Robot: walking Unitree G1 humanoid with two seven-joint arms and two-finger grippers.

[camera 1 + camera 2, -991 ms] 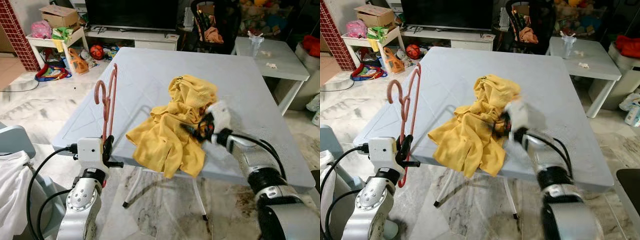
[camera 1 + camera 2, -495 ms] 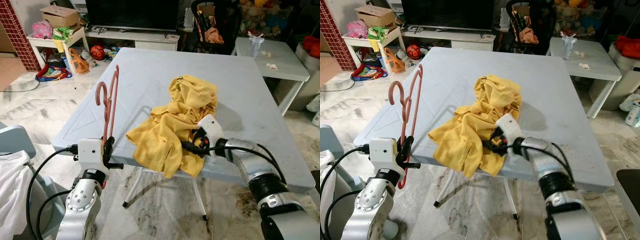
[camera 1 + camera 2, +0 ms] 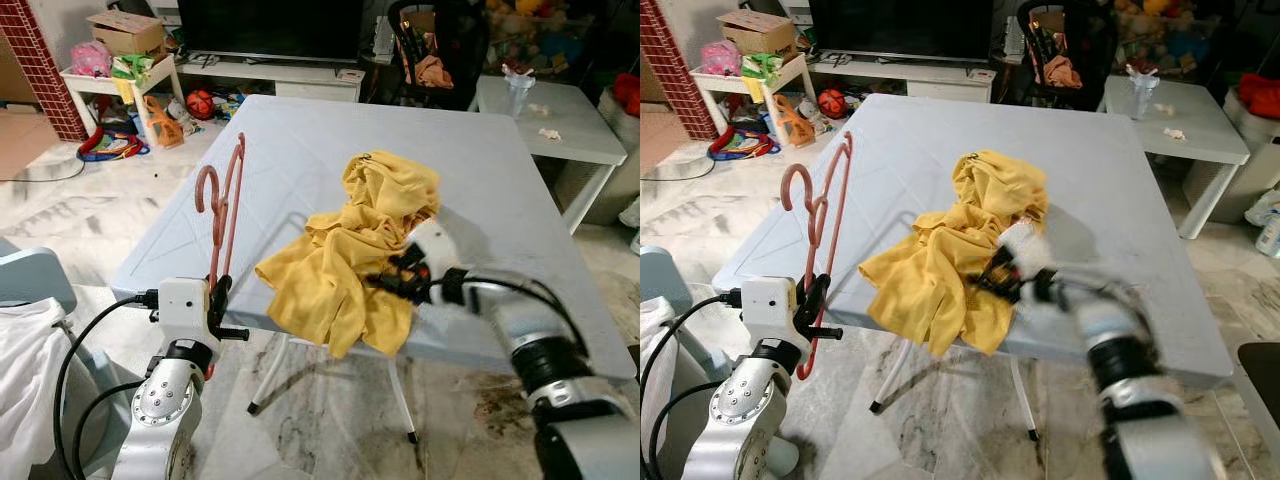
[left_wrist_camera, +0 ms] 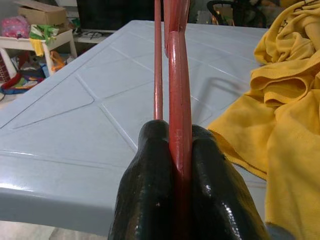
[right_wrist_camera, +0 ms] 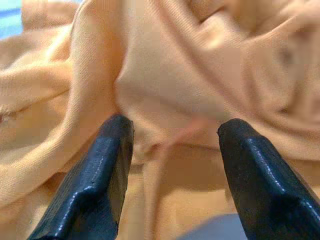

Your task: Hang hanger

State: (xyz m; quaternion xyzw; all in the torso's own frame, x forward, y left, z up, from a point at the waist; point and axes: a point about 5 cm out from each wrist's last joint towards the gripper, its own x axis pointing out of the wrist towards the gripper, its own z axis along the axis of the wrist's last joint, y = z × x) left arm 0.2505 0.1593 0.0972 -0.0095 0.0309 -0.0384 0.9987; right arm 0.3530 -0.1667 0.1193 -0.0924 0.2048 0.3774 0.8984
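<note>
From the head cameras, I have the left gripper (image 3: 213, 300) clamped on the pink hanger (image 3: 224, 205), holding it upright just off the near left corner of the counter (image 3: 300, 140), hook uppermost. That arm has not shifted over the last second. The right gripper (image 3: 392, 281) is what changed: a second ago it sat higher over the yellow garment (image 3: 345, 250), half a second ago it dropped toward the near hem, and now it has slid back in against the cloth near the middle fold. The forearm is smeared with motion blur, so I read it as still travelling. To me that means I am hunting for a grip on the garment so the hanger can go into it; nothing is threaded yet.

In the left wrist view, the two black fingers (image 4: 150, 190) pinch the hanger's red bar (image 4: 177, 75) tight between them, with the counter and the garment's edge beyond.

In the right wrist view, the fingers (image 5: 95, 175) stand wide apart with yellow fabric (image 5: 175, 75) close ahead and nothing between them yet. The picture is soft; I cannot tell whether the tips touch the cloth, nor find a collar or neck opening in the heap.
</note>
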